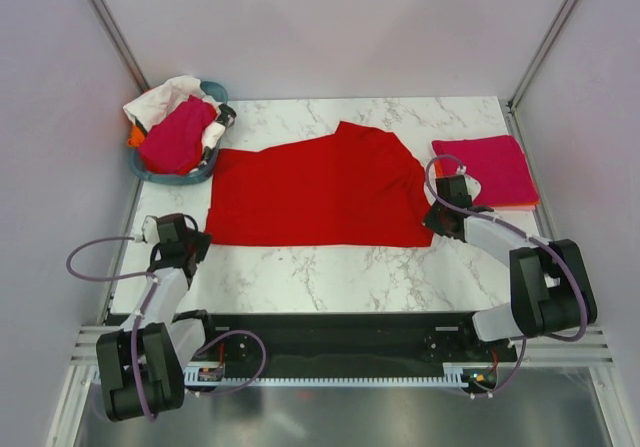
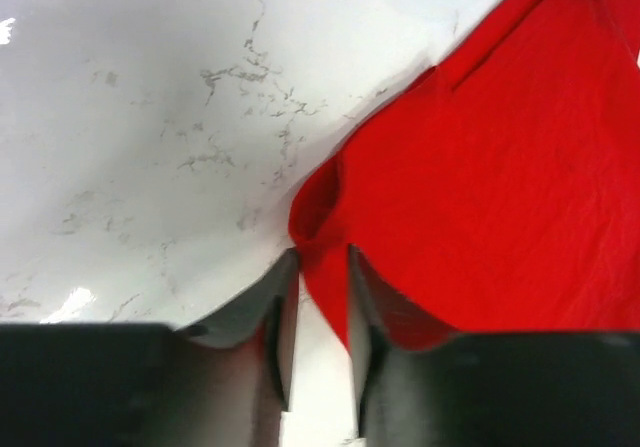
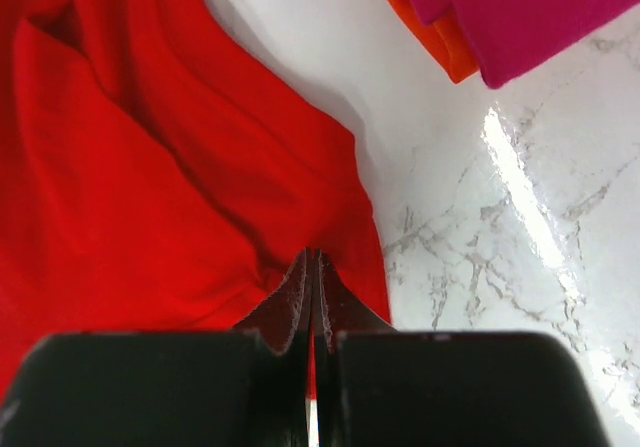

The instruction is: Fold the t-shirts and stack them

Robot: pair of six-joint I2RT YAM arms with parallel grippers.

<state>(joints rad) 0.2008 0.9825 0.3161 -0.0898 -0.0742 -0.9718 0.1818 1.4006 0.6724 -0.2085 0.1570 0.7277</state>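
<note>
Fingers (image 2: 255, 312) of the left gripper (image 2: 320, 259) stand slightly parted at the red t-shirt (image 1: 310, 195), the right gripper (image 3: 313, 267) clamps it: not yet folded, magenta t-shirt (image 1: 485, 167) already stacked.

1. You have a white table (image 1: 330, 267) with grey marble veining filling the middle of the overhead view.
2. Plain pale walls (image 1: 330, 27) close you in at 9, 12 and 3 o'clock.
3. Slim metal posts (image 1: 110, 27) rise at 11 and 1 o'clock.
4. A metal rail (image 1: 85, 347) runs along the table's edge at 6 o'clock.
5. In your right wrist view, a bright glare (image 3: 525, 197) streaks the marble.
</note>
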